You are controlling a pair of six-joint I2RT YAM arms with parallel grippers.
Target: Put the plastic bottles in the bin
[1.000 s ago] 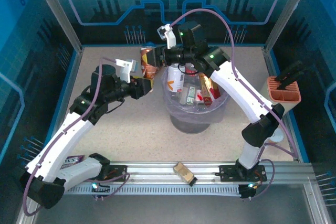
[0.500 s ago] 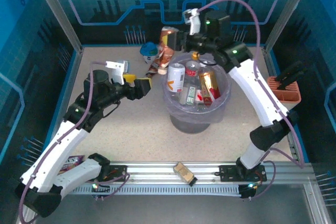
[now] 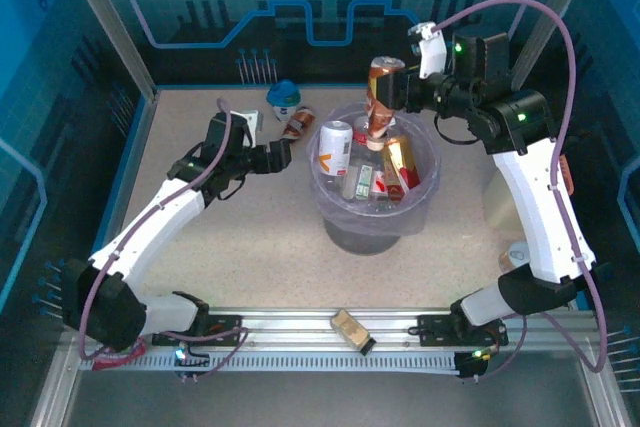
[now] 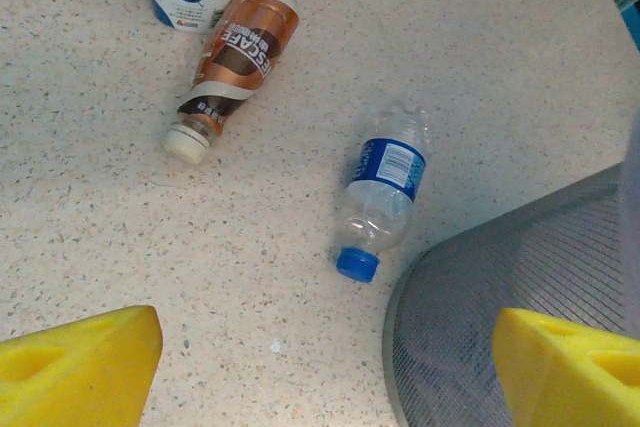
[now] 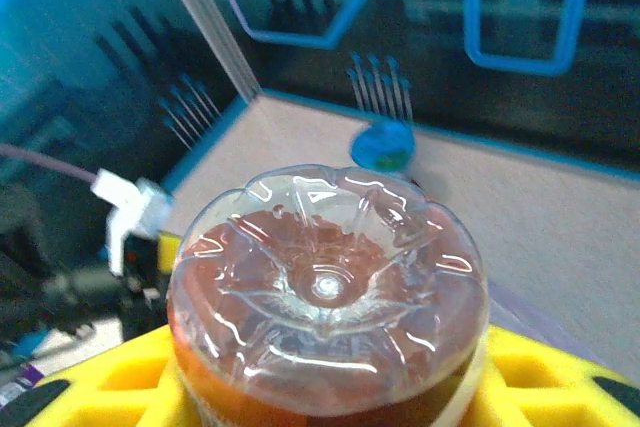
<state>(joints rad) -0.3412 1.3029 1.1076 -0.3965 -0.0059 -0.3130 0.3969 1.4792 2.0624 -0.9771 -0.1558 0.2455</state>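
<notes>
A: Start at the left. What is the left gripper (image 3: 281, 153) doing?
B: It is empty, with its yellow pads (image 4: 75, 362) spread wide over the speckled table (image 4: 120, 197). The arm reaches low toward one o'clock from its base, with the wrist looking down.

A: What lies below it?
B: A small clear plastic bottle with a blue cap and label (image 4: 385, 187) lies on its side. It is just beside the round grey mesh bin (image 4: 470, 337), at the bin's ten o'clock. Toward eleven lies a brown-copper coffee bottle with a white cap (image 4: 240, 52).

A: How would the clear one handle?
B: I'd judge it empty: light, thin-walled and apt to roll or crumple. Take it gently across the labelled middle.

A: And the bin?
B: It has a lavender bag liner (image 3: 425, 192) with a heap of bottles (image 3: 370, 179) inside.

A: And the right?
B: The right gripper (image 3: 392, 95) clamps a brown-tinted ribbed bottle (image 5: 325, 287) round its body. The bottle seems to be above the bin's twelve o'clock rim. The arm arches high, elbow out toward three o'clock.
</notes>
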